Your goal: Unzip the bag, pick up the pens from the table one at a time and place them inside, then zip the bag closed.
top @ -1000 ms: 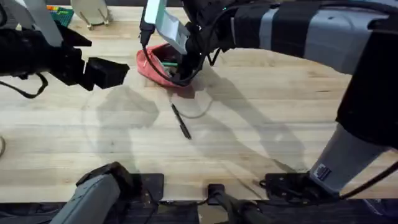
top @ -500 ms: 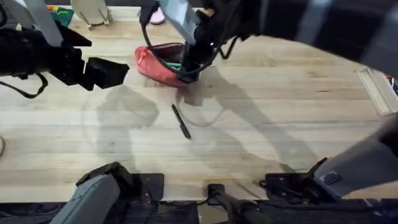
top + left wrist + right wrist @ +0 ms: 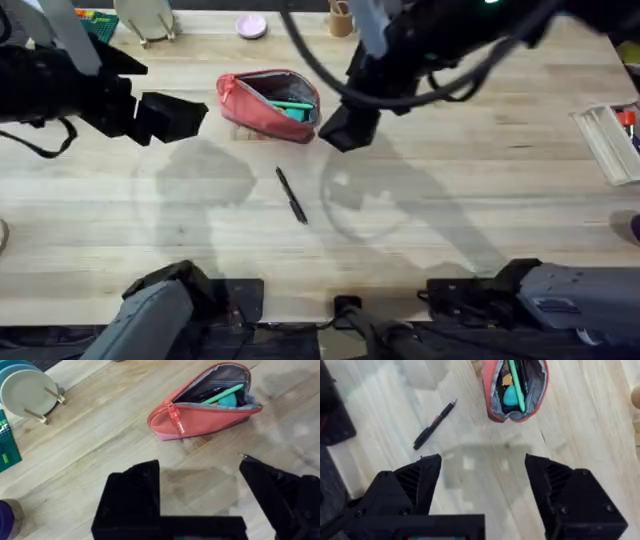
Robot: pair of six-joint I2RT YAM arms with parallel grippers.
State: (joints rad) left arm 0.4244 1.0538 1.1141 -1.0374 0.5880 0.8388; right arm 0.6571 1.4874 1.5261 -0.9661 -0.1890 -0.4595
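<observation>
— Bag (image 3: pixel 268 103)? Lying unzipped on the table (image 3: pixel 450 220), green pen (image 3: pixel 292 105) inside.
— Black pen (image 3: pixel 291 194)? Flat on the wood, near the bag.
— Right gripper (image 3: pixel 345 128)? Just beside the bag, jaws apart, empty.
— Left gripper (image 3: pixel 175 115)? Off the bag's other side, jaws apart too.

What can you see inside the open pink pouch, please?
Inside the bag: a green pen, a teal rounded item, something dark beside them, against grey lining. Anything deeper is hidden by the pouch's walls.
</observation>
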